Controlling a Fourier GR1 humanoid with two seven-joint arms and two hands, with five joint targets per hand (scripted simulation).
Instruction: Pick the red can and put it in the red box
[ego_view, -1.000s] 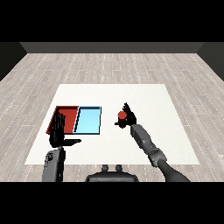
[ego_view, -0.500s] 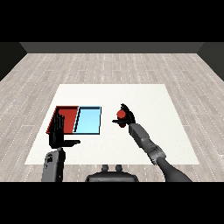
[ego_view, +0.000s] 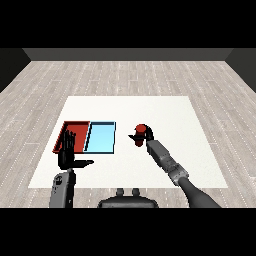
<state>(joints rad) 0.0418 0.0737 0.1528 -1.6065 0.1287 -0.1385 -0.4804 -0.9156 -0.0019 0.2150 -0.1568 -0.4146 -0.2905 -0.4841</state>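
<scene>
Change: right hand (ego_view: 144, 137) with the red can (ego_view: 141, 129) has shifted slightly left toward the trays since a second ago; left hand and trays have not moved.
Around: white surface (ego_view: 165, 112) on a grey plank floor (ego_view: 125, 75); nothing lies on the bare stretch between the can and the trays.
Trays: red tray (ego_view: 76, 129) and light blue tray (ego_view: 102, 137) lie side by side, touching along one edge, at the left of the surface; red one is further left.
Tray contents: both show only their own floors, no object inside; near part of the red tray is partly covered by the left hand.
Can position: just right of the light blue tray, apart from it, well apart from the red tray; upright, its top part shows above the thumb and its lower end below it; cannot tell if its base is touching the surface.
Right fingers: curled round the can, thumb sticking out to the left side; can is held.
Left hand (ego_view: 67, 152): at the near edge of the red tray, palm upright.
Left fingers: straight, pointing up, thumb stretched out to the right; holding nothing.
</scene>
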